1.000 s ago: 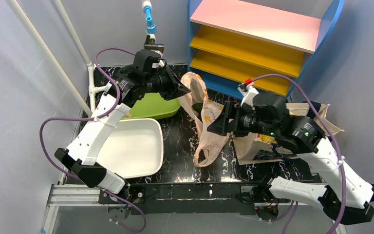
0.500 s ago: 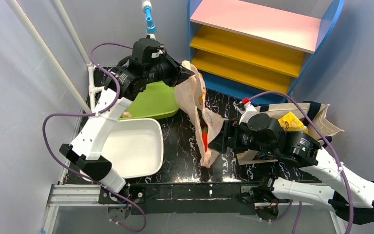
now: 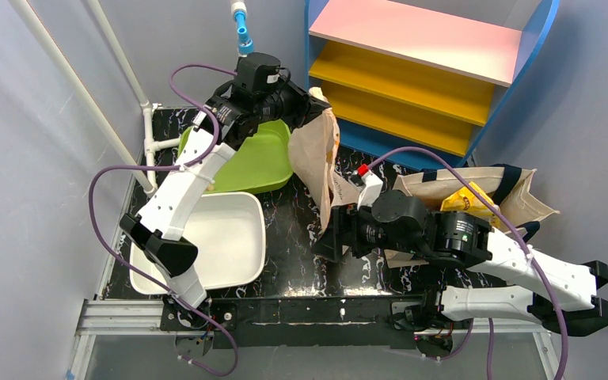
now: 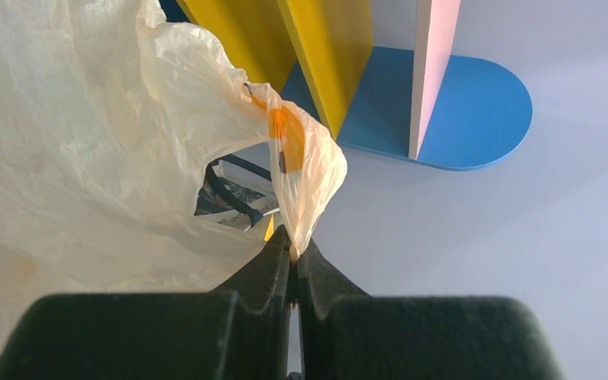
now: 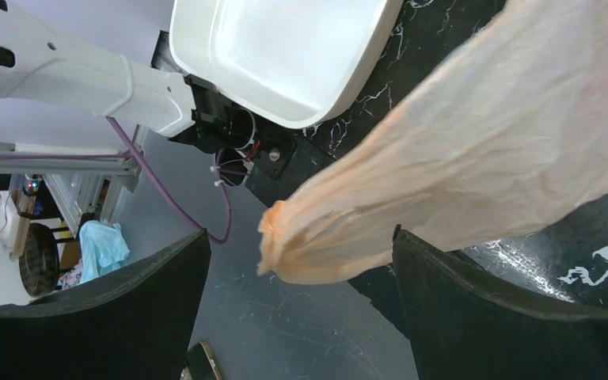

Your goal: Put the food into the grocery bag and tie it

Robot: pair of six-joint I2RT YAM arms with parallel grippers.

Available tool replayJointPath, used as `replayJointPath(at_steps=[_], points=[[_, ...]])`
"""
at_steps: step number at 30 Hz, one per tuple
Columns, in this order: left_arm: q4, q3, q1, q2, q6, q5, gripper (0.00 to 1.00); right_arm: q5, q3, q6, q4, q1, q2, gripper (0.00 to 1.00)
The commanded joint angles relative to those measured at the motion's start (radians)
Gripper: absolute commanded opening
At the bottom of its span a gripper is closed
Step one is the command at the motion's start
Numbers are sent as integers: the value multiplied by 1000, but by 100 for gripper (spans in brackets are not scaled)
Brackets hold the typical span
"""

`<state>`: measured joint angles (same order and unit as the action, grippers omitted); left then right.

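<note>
The grocery bag (image 3: 322, 162) is thin beige plastic and hangs stretched from my left gripper (image 3: 317, 101) down towards the table. In the left wrist view my left gripper (image 4: 294, 252) is shut on a handle of the bag (image 4: 87, 142). My right gripper (image 3: 326, 237) is open at the bag's lower end. In the right wrist view the bag's bunched end (image 5: 483, 142) lies between the open fingers of that gripper (image 5: 301, 269), apart from both. A crinkly yellow packet (image 3: 463, 198) sits in the cream canvas tote (image 3: 526, 202). The other food is hidden.
A green tray (image 3: 257, 162) and a white tub (image 3: 222, 237) stand on the left of the black marbled table (image 3: 289, 229). The tub also shows in the right wrist view (image 5: 285, 47). A blue shelf unit with pink and yellow shelves (image 3: 419, 71) stands at the back.
My left gripper has lifted the bag's handle up and towards the shelf, stretching the bag narrow. My right arm has swung left and nearer, and its open gripper now surrounds the bag's lower end.
</note>
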<state>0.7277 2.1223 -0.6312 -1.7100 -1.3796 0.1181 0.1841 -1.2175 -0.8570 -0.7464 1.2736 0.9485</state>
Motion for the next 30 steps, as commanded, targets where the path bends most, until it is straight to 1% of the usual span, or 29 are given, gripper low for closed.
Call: replayJointPath(at_steps=[1, 5, 9, 11, 12, 13, 15, 17, 20, 21, 25, 30], points=[[-19, 42, -7, 10, -16, -31, 0, 37, -30, 11, 73, 29, 3, 92], [-22, 34, -10, 19, -24, -52, 0, 50, -16, 26, 116, 42, 12, 92], [-32, 22, -9, 27, -34, -64, 0, 68, -38, 54, 129, 66, 52, 91], [-35, 18, -10, 29, -37, -66, 0, 72, -41, 62, 133, 82, 70, 87], [-37, 15, -10, 32, -39, -67, 0, 74, -40, 64, 137, 90, 76, 83], [-37, 11, -10, 36, -39, -67, 0, 78, -39, 64, 139, 96, 81, 78], [-38, 1, -10, 45, -38, -67, 0, 93, -46, 64, 125, 105, 84, 63], [-38, -16, -10, 66, -33, -68, 0, 119, -64, 62, 97, 107, 76, 43], [-33, -51, -9, 105, -16, -73, 0, 185, -103, 40, 25, 107, 48, 7], [-28, -61, -10, 122, -10, -71, 0, 211, -118, 30, -1, 107, 36, 1], [20, -91, -10, 181, 38, -54, 0, 293, -197, 25, -81, 107, -18, 1], [82, -144, -9, 271, 92, -16, 0, 364, -290, 102, -133, 108, -65, 1]])
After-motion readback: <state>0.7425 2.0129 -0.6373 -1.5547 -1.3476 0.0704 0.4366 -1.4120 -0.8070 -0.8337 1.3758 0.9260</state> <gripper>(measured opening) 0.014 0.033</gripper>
